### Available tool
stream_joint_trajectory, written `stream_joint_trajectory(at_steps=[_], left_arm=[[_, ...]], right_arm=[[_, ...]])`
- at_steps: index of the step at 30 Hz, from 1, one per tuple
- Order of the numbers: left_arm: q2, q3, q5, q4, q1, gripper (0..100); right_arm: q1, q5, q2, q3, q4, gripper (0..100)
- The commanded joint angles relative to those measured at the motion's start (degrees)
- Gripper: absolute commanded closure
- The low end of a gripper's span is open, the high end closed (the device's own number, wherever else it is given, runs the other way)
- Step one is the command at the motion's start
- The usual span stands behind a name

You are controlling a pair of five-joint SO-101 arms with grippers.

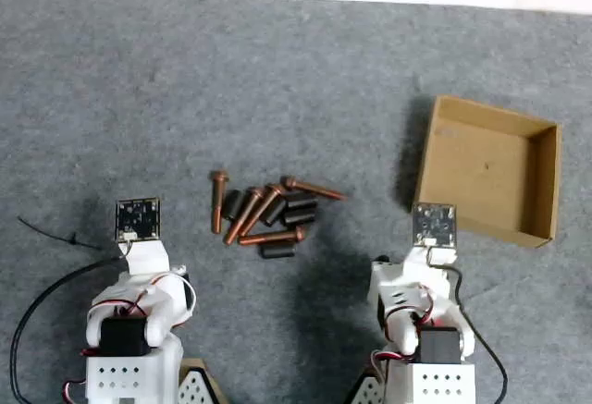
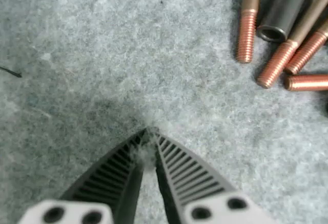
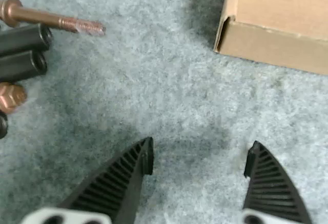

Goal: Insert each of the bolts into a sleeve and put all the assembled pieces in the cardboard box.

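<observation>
Several copper bolts (image 1: 261, 210) and black sleeves (image 1: 298, 205) lie in a loose pile at the middle of the grey felt table. The open cardboard box (image 1: 488, 169) sits at the right, with nothing inside. My left gripper (image 2: 148, 134) hovers over bare felt short of the pile, fingers shut with nothing between them; bolt threads (image 2: 246, 34) and a sleeve (image 2: 283, 9) lie beyond it. My right gripper (image 3: 199, 155) stands open above felt between the pile and the box corner (image 3: 230, 29), with a bolt (image 3: 51, 20) and sleeves (image 3: 23, 49) off to one side.
Both arm bases (image 1: 134, 330) (image 1: 421, 325) stand at the near edge of the table. A black cable (image 1: 51, 238) trails at the left. Open felt lies all around the pile and between it and the box.
</observation>
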Motion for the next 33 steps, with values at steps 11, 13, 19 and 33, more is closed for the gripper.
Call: stream_joint_trajectory(at_steps=[11,13,19,33], left_arm=[[-0.75,1.1,-0.35,0.26,2.59,99],[-0.75,1.1,-0.26,0.26,5.41,99],[-0.92,-6.29,-0.53,0.26,-1.19,99],[-0.84,-33.45,-0.44,-14.68,-23.87,99]], right_arm=[[-0.22,-0.18,-0.48,7.25,-0.04,72.8],[-0.22,-0.18,-0.48,7.25,-0.04,72.8],[-1.19,-0.44,-0.57,7.34,-0.13,72.8],[-5.58,-0.26,-0.75,7.43,-0.13,72.8]])
